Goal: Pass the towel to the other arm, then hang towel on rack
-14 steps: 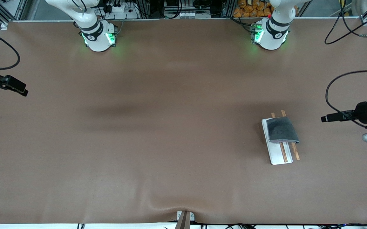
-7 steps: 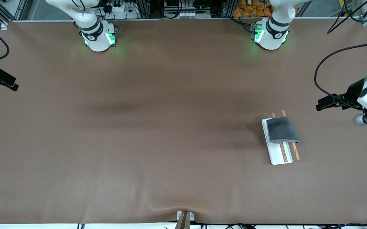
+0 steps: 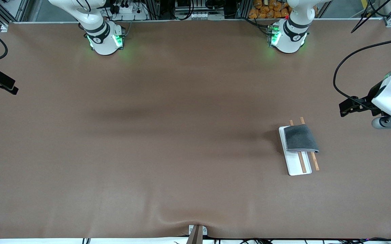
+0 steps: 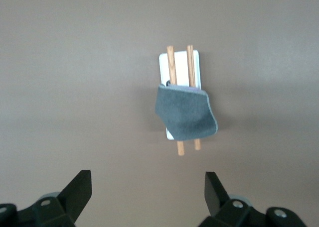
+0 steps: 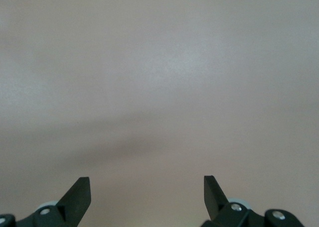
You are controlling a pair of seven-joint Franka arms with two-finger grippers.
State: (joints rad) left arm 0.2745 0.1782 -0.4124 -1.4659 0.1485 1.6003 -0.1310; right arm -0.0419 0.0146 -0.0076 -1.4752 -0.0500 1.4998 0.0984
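Note:
The dark grey towel hangs draped over the two wooden rods of the rack, whose white base lies on the table toward the left arm's end. Seen from the left wrist, the towel covers the rods' middle and the rack shows at both ends. My left gripper is open over the table at the left arm's end, apart from the rack, with nothing between its fingers. My right gripper is open and empty over the table's edge at the right arm's end. The right wrist view shows that gripper above bare table only.
A brown mat covers the whole table. Black cables loop from the left arm's wrist above the mat. A small bracket sits at the table edge nearest the front camera.
The left gripper has lifted and swung away from the rack toward the arms' bases. The right gripper has risen a little at the table's edge. The towel stays on the rods.

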